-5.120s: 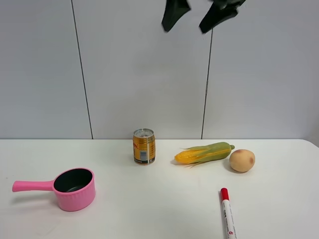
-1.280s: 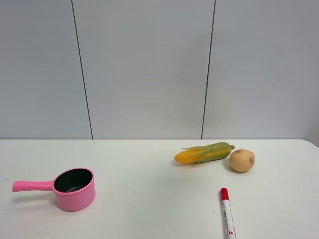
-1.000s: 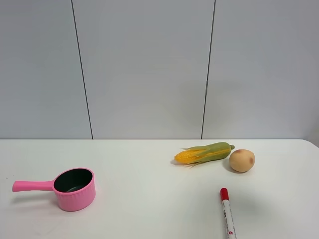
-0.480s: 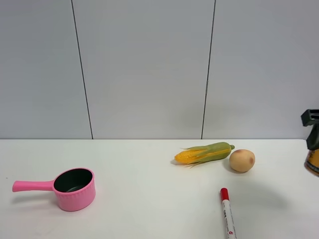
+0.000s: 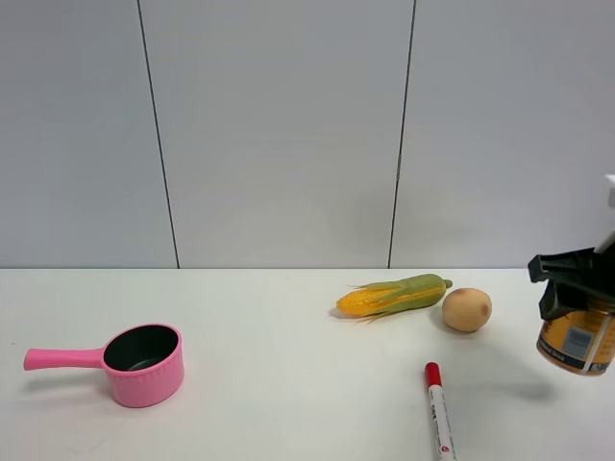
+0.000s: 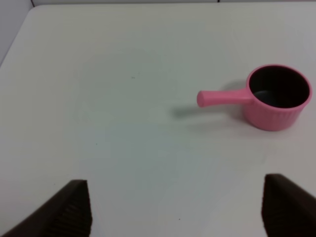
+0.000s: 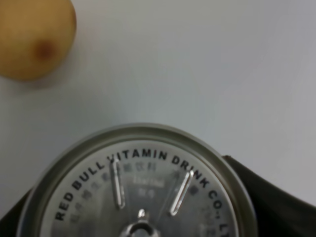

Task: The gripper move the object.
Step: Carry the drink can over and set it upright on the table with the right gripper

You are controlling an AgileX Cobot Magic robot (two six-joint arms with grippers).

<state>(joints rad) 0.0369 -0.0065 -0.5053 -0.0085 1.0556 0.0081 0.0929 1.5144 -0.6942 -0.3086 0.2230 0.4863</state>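
A white table (image 5: 288,403) runs along a grey panelled wall (image 5: 279,134), with the props strung out in a loose row, which leaves open lanes for an arm. The right gripper (image 5: 574,284) comes in at the far right edge of the high view, its black jaws clamped on the upper wall of the gold can (image 5: 577,346). The can hangs upright, silver lid facing the wrist camera. Gripping near the top keeps the can level and the claw clear of the table. Its shadow lies apart from its base, so the can is probably lifted, though the edge of the view makes that hard to confirm. The potato (image 5: 467,309) sits near it on the inner side, the corn cob (image 5: 392,295) just beyond the potato, and the red-capped marker (image 5: 439,408) nearer the front. The left gripper (image 6: 180,212) hovers spread wide and empty above the table. The pink saucepan (image 6: 274,98) is well ahead of it, and it keeps out of the carrying arm's way.
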